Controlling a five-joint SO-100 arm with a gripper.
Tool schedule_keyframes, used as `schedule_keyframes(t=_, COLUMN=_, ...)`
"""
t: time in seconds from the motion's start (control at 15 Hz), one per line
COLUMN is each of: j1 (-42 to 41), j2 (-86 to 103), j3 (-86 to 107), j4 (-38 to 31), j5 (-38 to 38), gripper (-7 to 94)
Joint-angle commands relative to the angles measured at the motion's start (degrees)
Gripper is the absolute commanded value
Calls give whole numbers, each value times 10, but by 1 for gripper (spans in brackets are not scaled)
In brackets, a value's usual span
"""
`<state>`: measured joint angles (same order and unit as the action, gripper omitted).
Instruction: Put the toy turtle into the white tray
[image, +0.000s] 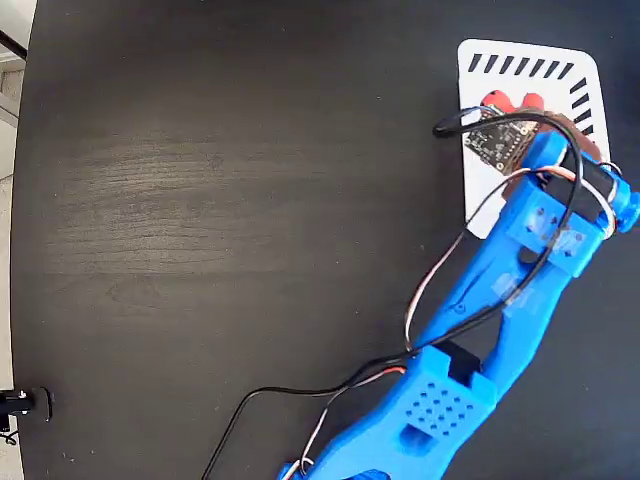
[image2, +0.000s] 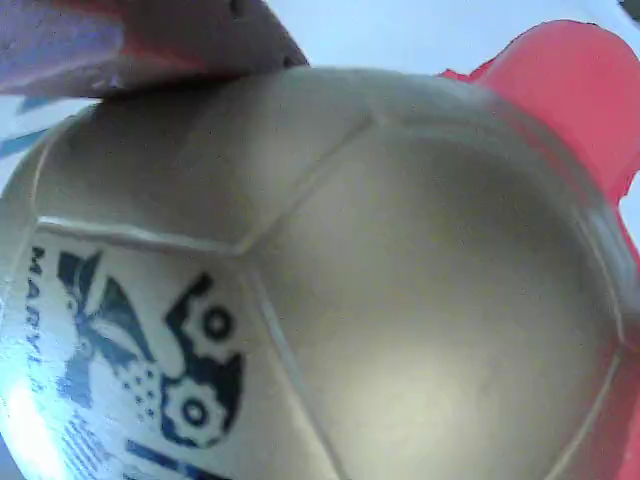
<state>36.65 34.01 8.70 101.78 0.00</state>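
Right up close in the wrist view, the toy turtle (image2: 330, 290) fills almost the whole picture, with its shiny gold shell, a dark printed label and a red bit at the top right. The shell looks smooth and round, so I think it is light but slippery, and best held across its middle. Farther off in the fixed view, the gripper (image: 510, 135) is over the white tray (image: 530, 65), with the turtle's red parts poking out beside it, but I cannot tell if the claw is squeezing it.
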Motion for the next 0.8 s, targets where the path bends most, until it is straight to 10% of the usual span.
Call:
schedule_keyframes(t=0.0, j1=11, j2=22, j3=-35, j4=11, j5=-7, gripper=38)
schedule_keyframes(t=0.27, j1=15, j2=9, j3=-33, j4=11, j5=-8, gripper=59)
schedule_keyframes(t=0.73, j1=18, j2=28, j3=-28, j4=11, j5=-2, gripper=56)
